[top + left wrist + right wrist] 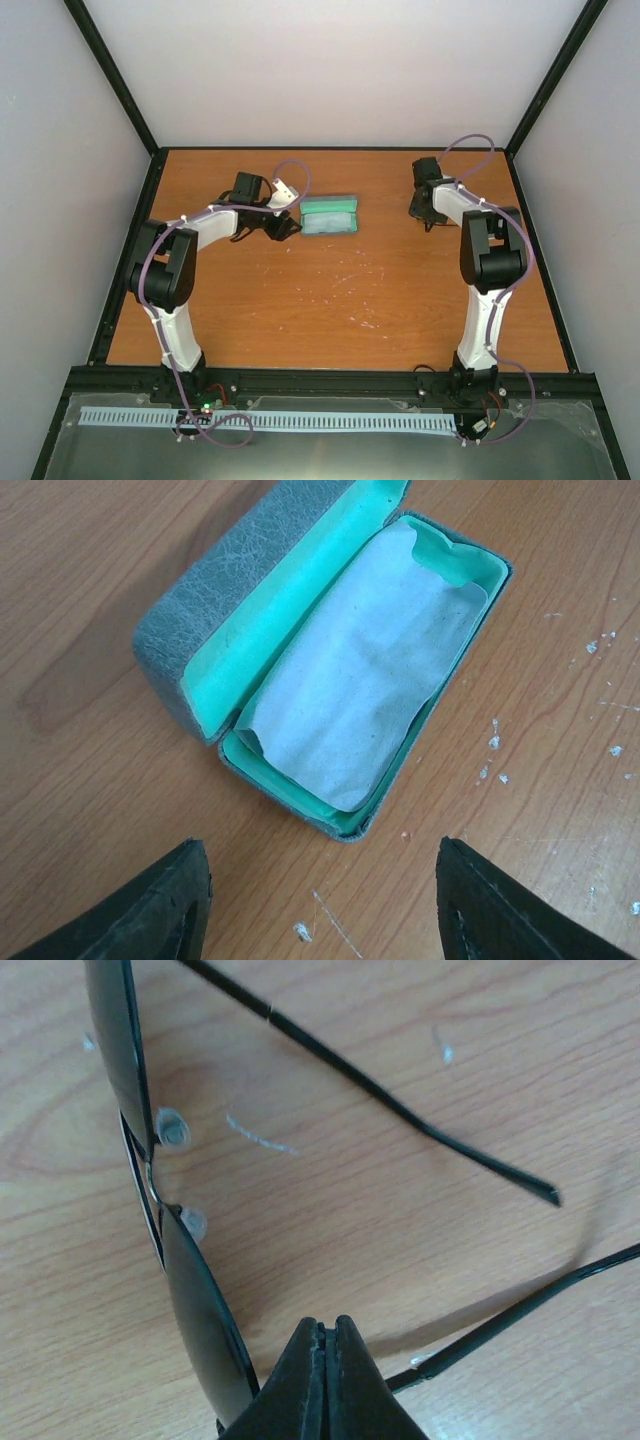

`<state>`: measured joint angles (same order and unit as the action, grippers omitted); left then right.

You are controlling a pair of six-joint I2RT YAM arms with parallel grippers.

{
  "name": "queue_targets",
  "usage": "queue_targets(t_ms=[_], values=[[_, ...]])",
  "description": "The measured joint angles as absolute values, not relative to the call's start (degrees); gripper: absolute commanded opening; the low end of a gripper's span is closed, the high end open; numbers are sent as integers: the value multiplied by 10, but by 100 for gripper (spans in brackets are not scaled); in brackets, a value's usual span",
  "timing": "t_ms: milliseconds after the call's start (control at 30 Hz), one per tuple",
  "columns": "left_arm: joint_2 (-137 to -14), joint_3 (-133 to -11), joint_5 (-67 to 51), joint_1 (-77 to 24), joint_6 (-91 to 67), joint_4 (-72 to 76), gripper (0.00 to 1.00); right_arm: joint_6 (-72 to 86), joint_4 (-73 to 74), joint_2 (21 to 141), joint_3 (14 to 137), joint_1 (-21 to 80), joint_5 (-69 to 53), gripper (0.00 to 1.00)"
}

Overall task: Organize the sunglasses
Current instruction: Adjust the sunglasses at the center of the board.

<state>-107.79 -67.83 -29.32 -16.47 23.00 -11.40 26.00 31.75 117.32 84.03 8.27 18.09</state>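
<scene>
the sunglasses [195,1290] lie at the far right of the table [340,300], temples spread. their upper lens is cut off, and in the top view they are hard to make out. the right gripper [325,1335] is pressed together over the hinge corner and hides it; whether it pinches wire, i cannot tell. well left, the left gripper [322,880] is spread near the open case [230,590], with a cloth [370,670] inside.

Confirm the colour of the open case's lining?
The lining of the case is bright mint green; the outside is grey. The left wrist view shows it best.
</scene>
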Motion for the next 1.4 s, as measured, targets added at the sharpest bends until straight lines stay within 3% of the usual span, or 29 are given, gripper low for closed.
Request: queue_targets(t_ms=[600,700,800,900,1300,1400], values=[[-1075,-674,-289,-165,228,-109,62,255,273,1190,847,86,-23,4],[-1075,-674,-288,-165,228,-109,62,243,274,1192,868,90,-63,8],[-1075,-674,-287,-165,228,-107,62,222,277,1190,891,93,-90,21],[-1075,-674,-286,-165,228,-107,62,178,284,1173,894,94,-96,27],[-1075,-694,-284,-152,248,-108,62,-106,305,1138,897,51,-76,30],[-1075,-704,-284,-142,254,-108,62,-199,252,1117,844,31,-97,33]])
